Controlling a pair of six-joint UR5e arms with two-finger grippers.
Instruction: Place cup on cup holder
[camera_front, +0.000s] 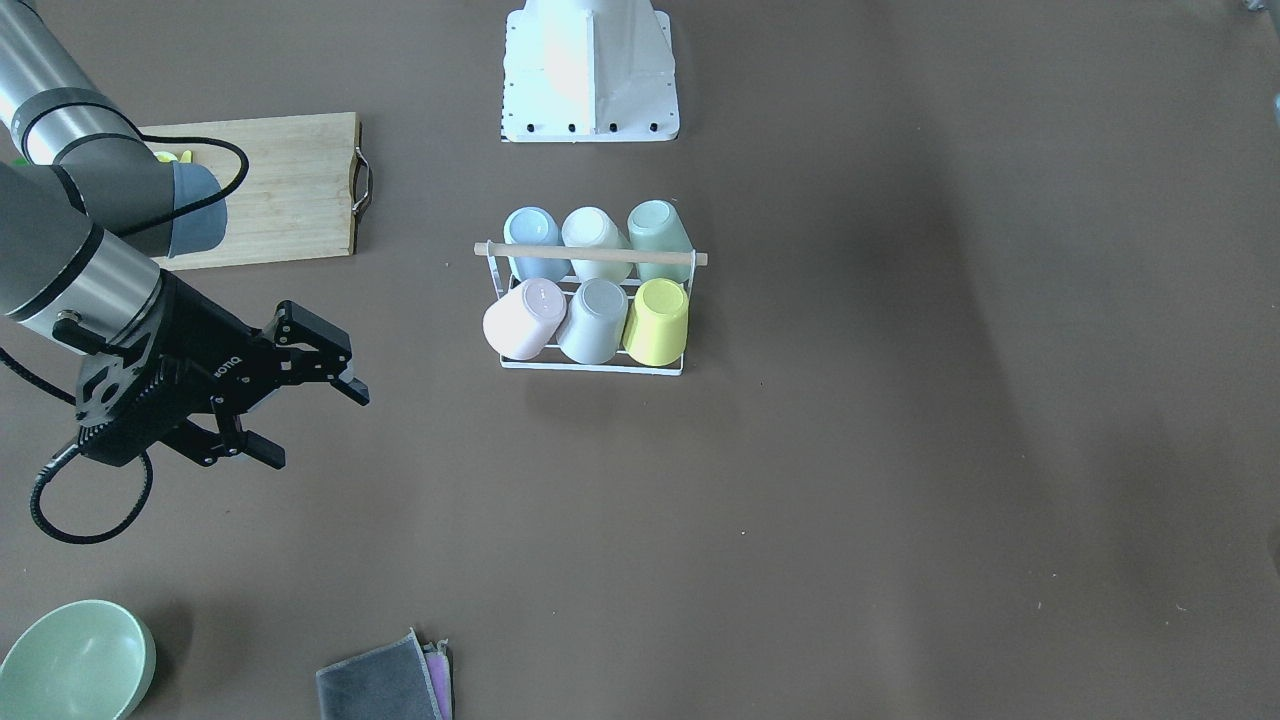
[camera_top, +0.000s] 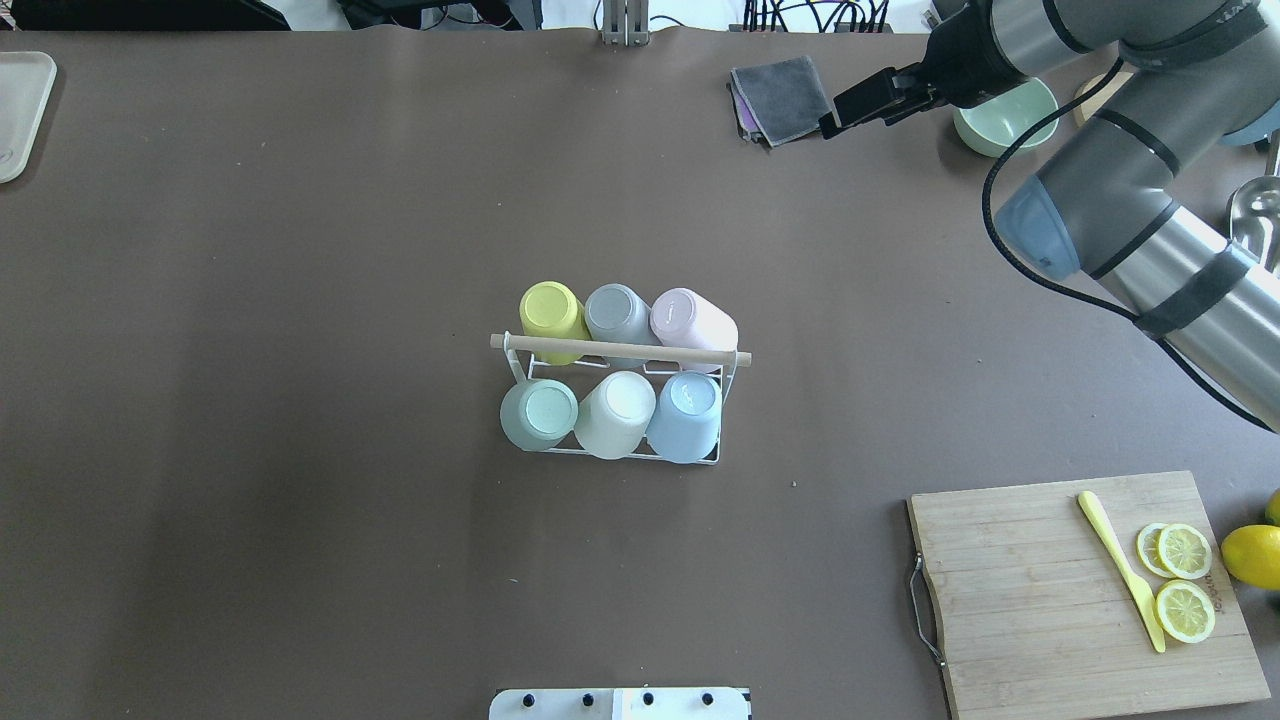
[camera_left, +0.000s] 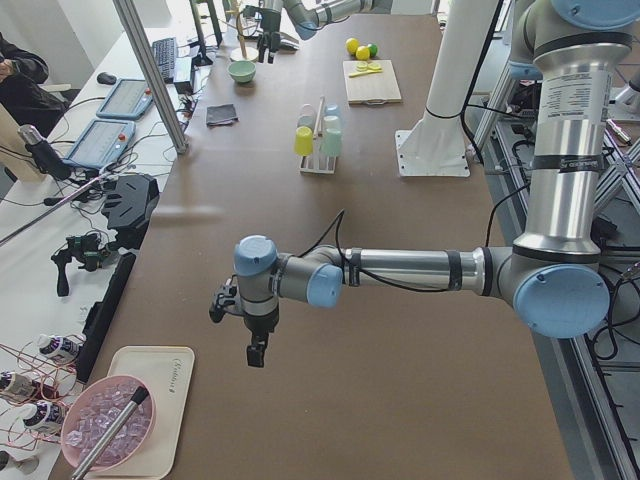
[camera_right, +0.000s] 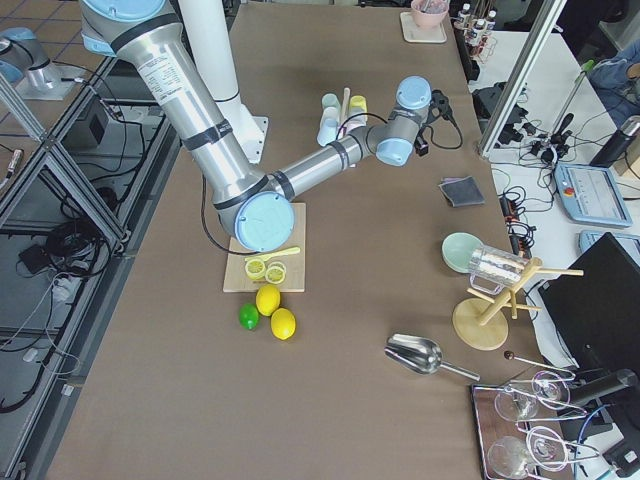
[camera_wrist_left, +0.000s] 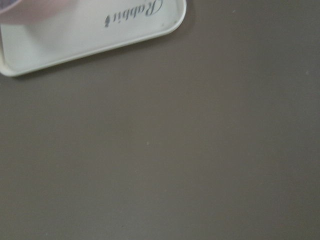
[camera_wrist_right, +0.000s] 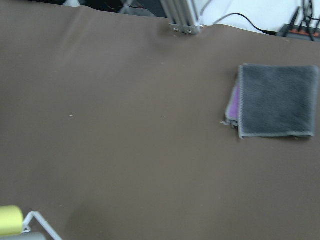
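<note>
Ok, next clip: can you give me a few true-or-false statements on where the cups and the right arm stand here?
Six cups sit on the cup holder: true.
The right end effector grips a cup: false. It is open and empty, off to the side of the cup holder.
The yellow cup shares a row with the pink cup: true.
The cutting board is bare: false. Lemon slices and a yellow knife lie on it.
</note>
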